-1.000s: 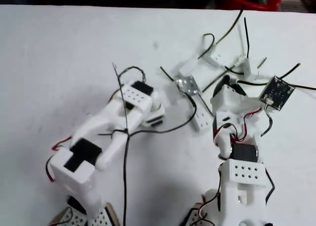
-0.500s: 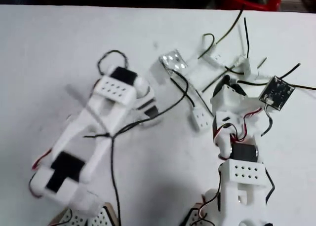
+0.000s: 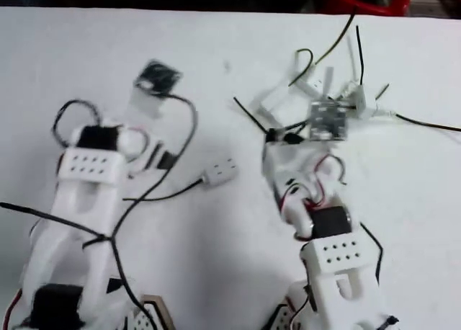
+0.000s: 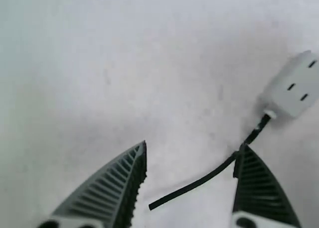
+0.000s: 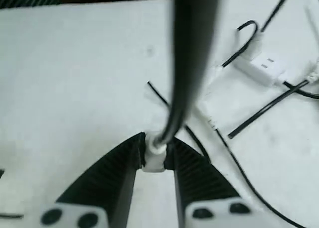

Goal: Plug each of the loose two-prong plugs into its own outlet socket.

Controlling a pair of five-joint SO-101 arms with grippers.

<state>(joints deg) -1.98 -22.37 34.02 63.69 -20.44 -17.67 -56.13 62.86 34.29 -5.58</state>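
Note:
A white outlet socket point(image 3: 220, 171) lies mid-table on a black cord point(image 3: 162, 193) that runs back toward my left arm. In the left wrist view that socket point(image 4: 294, 86) shows three slots, and its cord point(image 4: 209, 175) runs between the fingers of my open left gripper point(image 4: 194, 148). From above, the left gripper point(image 3: 167, 159) sits just left of the socket. My right gripper point(image 5: 157, 143) is shut on a small white plug point(image 5: 153, 158) with a thick black cord rising from it. In the high view the right gripper point(image 3: 279, 137) is beside a silvery square module point(image 3: 328, 119).
More white sockets and plugs with black cords point(image 3: 346, 92) are tangled at the back right; one socket point(image 5: 264, 66) lies ahead of the right gripper. A dark square piece point(image 3: 158, 76) is at the back left. The table's far edge point(image 3: 216, 10) meets a dark background.
My left arm swung back to the left, and the white socket came into view. The right arm shifted left with the plug, and the square module moved left with it.

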